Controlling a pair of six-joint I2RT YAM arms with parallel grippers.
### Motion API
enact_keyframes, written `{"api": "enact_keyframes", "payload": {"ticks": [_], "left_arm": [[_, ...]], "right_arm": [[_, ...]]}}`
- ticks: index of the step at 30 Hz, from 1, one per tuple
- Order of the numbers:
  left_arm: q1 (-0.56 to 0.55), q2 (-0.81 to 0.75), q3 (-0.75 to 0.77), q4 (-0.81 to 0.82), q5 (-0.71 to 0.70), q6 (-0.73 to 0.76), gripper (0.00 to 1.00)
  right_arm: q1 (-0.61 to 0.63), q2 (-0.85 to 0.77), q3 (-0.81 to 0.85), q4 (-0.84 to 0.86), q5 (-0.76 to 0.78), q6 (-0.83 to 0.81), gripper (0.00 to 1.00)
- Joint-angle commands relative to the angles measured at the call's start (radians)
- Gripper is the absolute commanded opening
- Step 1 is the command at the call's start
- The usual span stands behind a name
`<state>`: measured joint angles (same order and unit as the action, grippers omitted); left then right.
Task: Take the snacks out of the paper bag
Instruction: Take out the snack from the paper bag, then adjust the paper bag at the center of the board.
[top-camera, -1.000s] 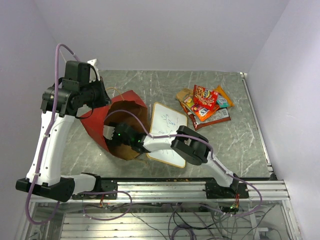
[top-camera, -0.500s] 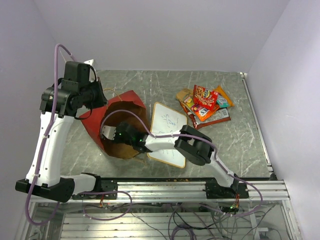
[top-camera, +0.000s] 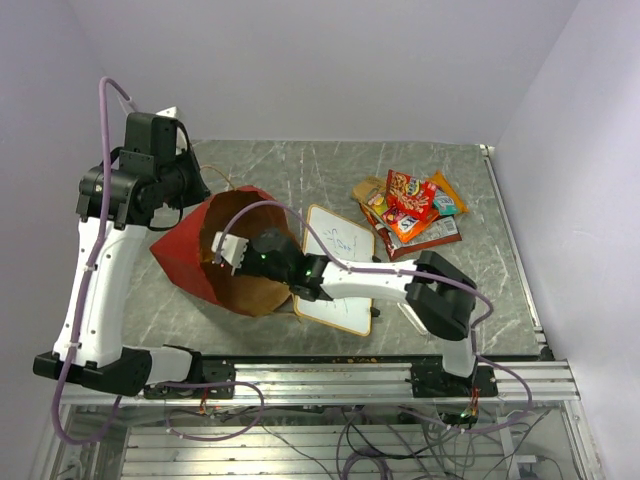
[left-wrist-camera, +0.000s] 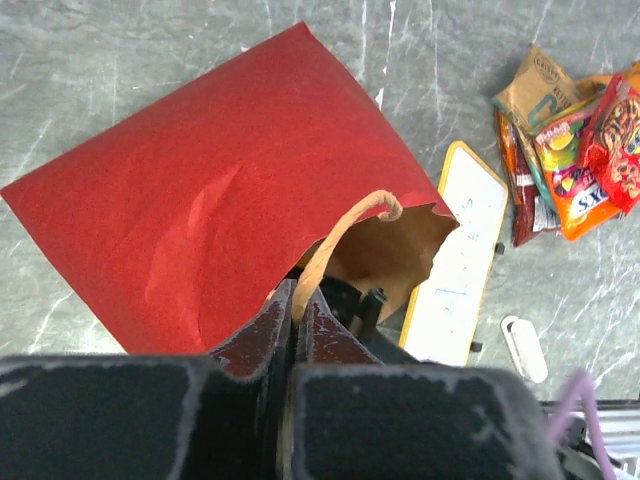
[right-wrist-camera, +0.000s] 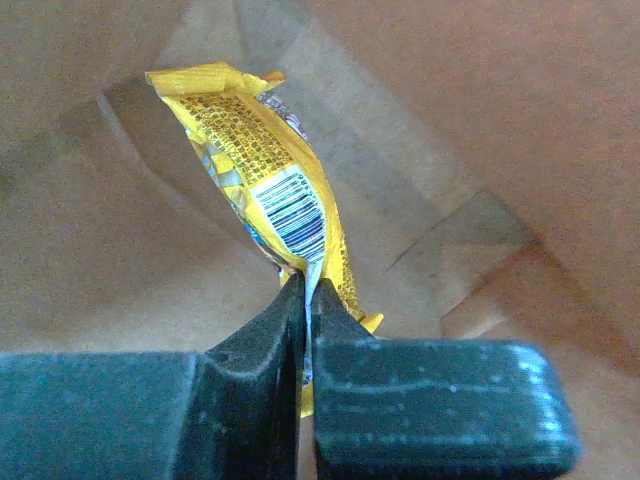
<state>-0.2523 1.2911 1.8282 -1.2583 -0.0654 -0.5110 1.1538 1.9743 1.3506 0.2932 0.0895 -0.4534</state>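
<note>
The paper bag (top-camera: 185, 258) is red outside with a brown inside (left-wrist-camera: 400, 250). It lies on its side, mouth toward the whiteboard. My left gripper (left-wrist-camera: 297, 300) is shut on its tan string handle (left-wrist-camera: 350, 215) and holds the mouth up. The right arm reaches into the bag's mouth (top-camera: 250, 275). Inside, my right gripper (right-wrist-camera: 305, 285) is shut on the edge of a yellow snack packet (right-wrist-camera: 265, 160) with a barcode. Several other snacks (top-camera: 410, 208) lie in a pile at the back right, also seen in the left wrist view as the snack pile (left-wrist-camera: 575, 150).
A wood-framed whiteboard (top-camera: 338, 262) lies flat just right of the bag, under the right forearm. A small white eraser (left-wrist-camera: 525, 348) rests near its lower corner. The table's right edge rail (top-camera: 515, 240) runs past the snack pile.
My right gripper closed on the yellow packet and moved up. The left arm kept hold of the handle, nearly still.
</note>
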Motion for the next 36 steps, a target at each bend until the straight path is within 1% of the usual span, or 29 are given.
{"api": "enact_keyframes", "payload": {"ticks": [1,6,10,13,17,21,24,26,29,31,34,36], "left_arm": [[-0.006,0.042,0.055,0.001,-0.061,-0.038,0.07],[0.007,0.078,0.051,-0.028,-0.1,-0.081,0.07],[0.03,0.095,0.052,-0.044,-0.133,-0.088,0.07],[0.069,0.103,0.043,-0.039,-0.115,-0.093,0.07],[0.118,0.108,0.012,0.022,0.036,-0.11,0.07],[0.144,0.13,0.023,0.059,0.139,-0.146,0.07],[0.163,0.148,0.043,0.08,0.222,-0.18,0.07],[0.176,0.158,0.054,0.111,0.304,-0.21,0.07],[0.189,0.17,0.068,0.172,0.418,-0.273,0.07],[0.199,0.168,0.057,0.232,0.507,-0.343,0.07],[0.213,0.158,0.01,0.35,0.613,-0.445,0.07],[0.231,0.149,-0.02,0.4,0.651,-0.499,0.07]], "right_arm": [[-0.005,-0.102,-0.003,-0.009,-0.01,-0.013,0.0],[-0.029,-0.192,-0.013,-0.037,-0.003,-0.04,0.0],[-0.052,-0.256,-0.036,-0.046,-0.002,-0.037,0.0],[-0.068,-0.299,-0.043,-0.061,-0.004,-0.04,0.0],[-0.089,-0.368,-0.052,-0.077,-0.002,-0.05,0.0],[-0.119,-0.437,-0.062,-0.09,0.008,-0.06,0.0],[-0.165,-0.498,-0.09,-0.083,0.033,-0.039,0.0],[-0.216,-0.543,-0.122,-0.072,0.043,-0.016,0.0],[-0.27,-0.597,-0.166,-0.076,0.054,-0.008,0.0],[-0.297,-0.622,-0.178,-0.087,0.064,-0.011,0.0],[-0.331,-0.648,-0.19,-0.091,0.055,-0.01,0.0],[-0.347,-0.656,-0.195,-0.084,0.051,-0.011,0.0]]}}
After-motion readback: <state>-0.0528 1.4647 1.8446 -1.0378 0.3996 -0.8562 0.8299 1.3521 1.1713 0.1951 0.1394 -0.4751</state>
